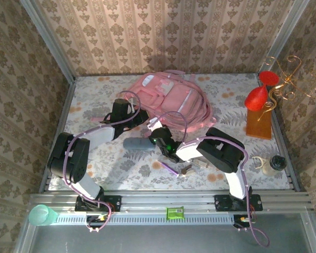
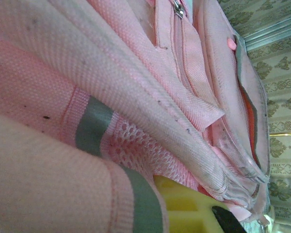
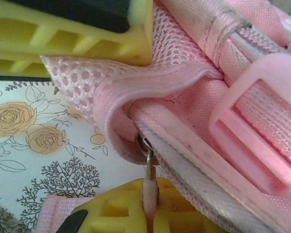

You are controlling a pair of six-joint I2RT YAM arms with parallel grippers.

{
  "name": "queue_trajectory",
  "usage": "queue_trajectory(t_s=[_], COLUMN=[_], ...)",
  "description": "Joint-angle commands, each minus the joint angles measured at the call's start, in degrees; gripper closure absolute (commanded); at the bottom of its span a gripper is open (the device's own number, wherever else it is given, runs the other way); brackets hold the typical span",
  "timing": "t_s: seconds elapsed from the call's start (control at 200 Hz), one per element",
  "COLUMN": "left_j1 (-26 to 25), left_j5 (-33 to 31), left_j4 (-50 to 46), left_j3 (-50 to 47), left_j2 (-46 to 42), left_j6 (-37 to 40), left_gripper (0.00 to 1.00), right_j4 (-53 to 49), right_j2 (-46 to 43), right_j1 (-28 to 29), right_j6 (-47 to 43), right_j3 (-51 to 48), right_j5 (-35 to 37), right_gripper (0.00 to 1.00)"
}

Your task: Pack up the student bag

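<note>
On the floral table (image 1: 89,95), far middle: student bag (image 1: 168,97), lying flat with front pockets up and straps spilling to the right; biggest thing by far.
Progress: early, as a judgement; nothing visibly inside, no main opening seen spread wide.
Step in hand: probably getting a zip or flap open, both arms reaching to the near edge of the bag.
Left to do: opening up, loading the loose things, zipping shut.
Bag fabric: soft pink weave, slumped into deep folds, flecked with small dark marks; pale trim patches on the front; grey bands and pink mesh along one edge in the left wrist view.
Left gripper (image 1: 127,112): at the near-left edge of the bag; one yellow finger (image 2: 184,213) tucked under the folds; open or closed, impossible to tell.
Right gripper (image 1: 157,128): at the near edge of the bag; jaws nearly shut, on the zip pull.
Loose things: grey case (image 1: 138,143) just beside the right gripper; purple pen (image 1: 169,168) and small brown piece (image 1: 187,169) nearer the arm bases, well apart from the bag, not packed.
Buckle (image 3: 252,121): pink plastic, threaded on a strap.
Zip pull (image 3: 148,160): metal ring with a pink tab, held between the right gripper's two fingers.
</note>
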Motion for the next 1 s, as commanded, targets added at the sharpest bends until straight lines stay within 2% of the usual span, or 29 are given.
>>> queue_trajectory(t_s=[0.0, 0.335, 0.655, 0.825, 0.995], left_j1=[-1.0, 0.4, 6.1, 9.8, 11.4], left_j5=[2.3, -0.6, -0.3, -0.4, -1.4], left_j4=[-0.2, -2.9, -4.4, -7.2, -11.8], left_j3=[2.2, 2.4, 1.7, 1.8, 4.3], left_j2=[-2.8, -2.4, -1.1, 0.4, 3.0], left_j6=[2.3, 6.1, 9.6, 13.5, 18.1], left_gripper=[1.00, 1.00, 1.00, 1.00, 1.00], right_j4=[3.5, -0.5, -19.8, -31.9, -35.2], right_j2=[-2.6, -9.7, -20.1, -25.1, -27.9], right_j1=[0.0, 0.1, -0.6, -6.4, -10.1], right_j6=[0.9, 10.6, 21.4, 24.7, 22.4], right_j3=[-3.0, -12.7, -17.7, -17.8, -17.0], right_j5=[2.8, 0.1, 0.8, -8.0, -17.1], right_gripper=[0.98, 1.00, 1.00, 1.00, 1.00])
